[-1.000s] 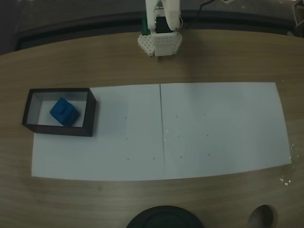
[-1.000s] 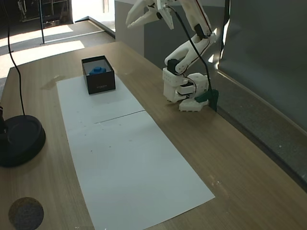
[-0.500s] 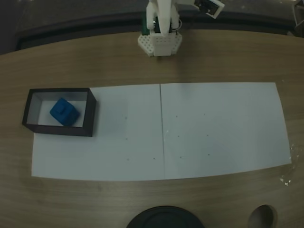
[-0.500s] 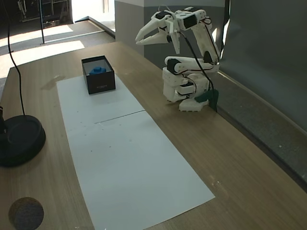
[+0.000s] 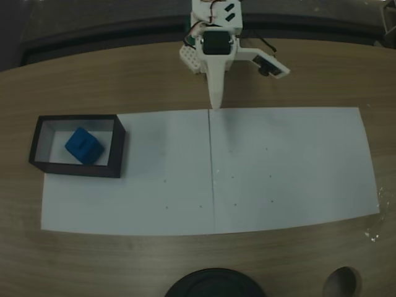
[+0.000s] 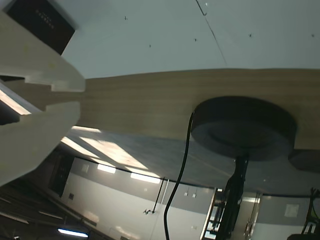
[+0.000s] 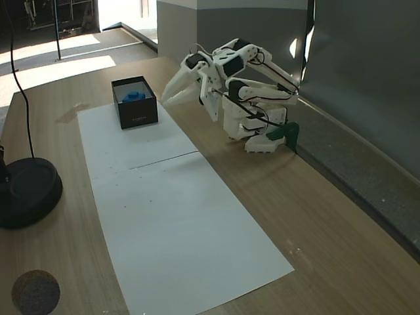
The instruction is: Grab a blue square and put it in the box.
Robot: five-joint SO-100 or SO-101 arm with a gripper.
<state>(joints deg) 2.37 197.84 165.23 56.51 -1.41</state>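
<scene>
The blue square (image 5: 83,146) lies inside the box (image 5: 37,141), a black-walled tray at the left end of the white paper; in another fixed view the blue square (image 7: 133,96) shows above the box's rim (image 7: 136,113). My gripper (image 5: 216,105) is folded low in front of the arm base, well right of the box, its tip over the paper's far edge. It holds nothing and its jaws lie together. Seen from the side, the gripper (image 7: 165,100) points down toward the table beside the box. In the wrist view the fingers (image 6: 35,65) fill the left side, with the box's corner (image 6: 45,22) above them.
Two white paper sheets (image 5: 278,167) cover the middle of the wooden table. A black round stand base (image 5: 215,283) sits at the near edge, with a dark disc (image 5: 340,283) beside it. The arm base (image 7: 252,128) stands at the table's back edge.
The arm has folded down from a raised pose, bringing the gripper low over the paper's far edge. Its jaws stayed shut. The blue square stayed in the box.
</scene>
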